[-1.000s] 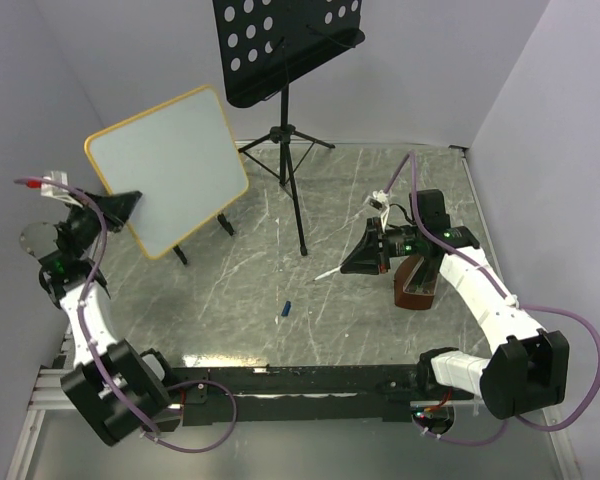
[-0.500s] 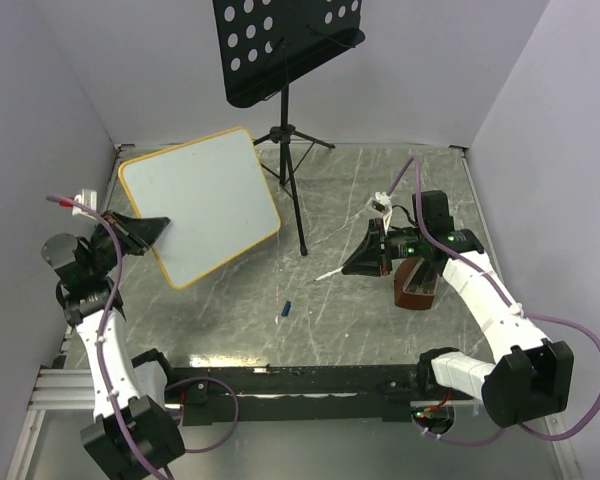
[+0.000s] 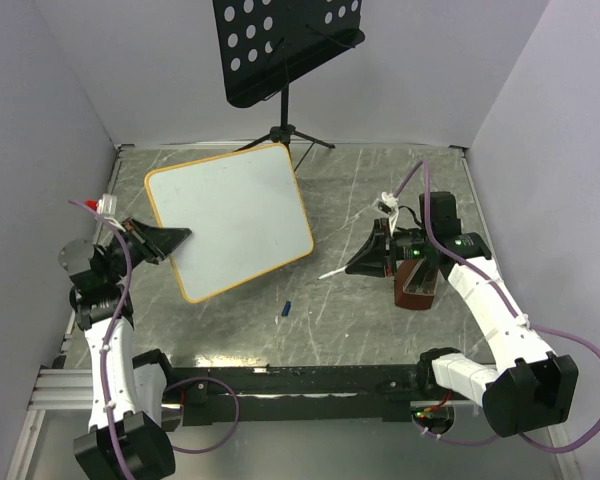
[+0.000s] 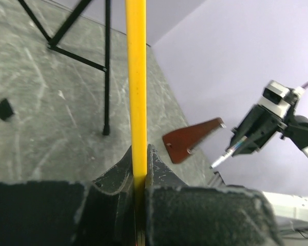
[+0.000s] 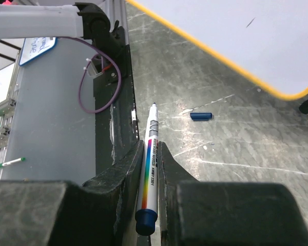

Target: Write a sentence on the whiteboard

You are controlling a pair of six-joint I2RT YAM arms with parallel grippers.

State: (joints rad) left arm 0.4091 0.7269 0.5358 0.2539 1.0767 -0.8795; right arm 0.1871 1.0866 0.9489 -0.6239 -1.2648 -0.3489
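Observation:
The whiteboard (image 3: 235, 215), white with an orange frame, is held above the table at centre left, tilted, with no lettering visible. My left gripper (image 3: 175, 238) is shut on its left edge; in the left wrist view the orange frame (image 4: 136, 77) runs straight up from between the closed fingers. My right gripper (image 3: 365, 262) is shut on an uncapped white marker (image 5: 150, 166) with a rainbow stripe, tip pointing left toward the board. A corner of the whiteboard shows in the right wrist view (image 5: 236, 31). The sentence is not in view.
A black perforated music stand (image 3: 280, 45) stands at the back on a tripod (image 3: 292, 150). The blue marker cap (image 3: 284, 309) lies on the grey table near the front middle, also seen in the right wrist view (image 5: 200, 116). A brown wedge-shaped object (image 3: 417, 282) sits under the right arm.
My left arm has swung the whiteboard right and down toward the table's middle, turning its face more upward. The right gripper with the marker has barely moved.

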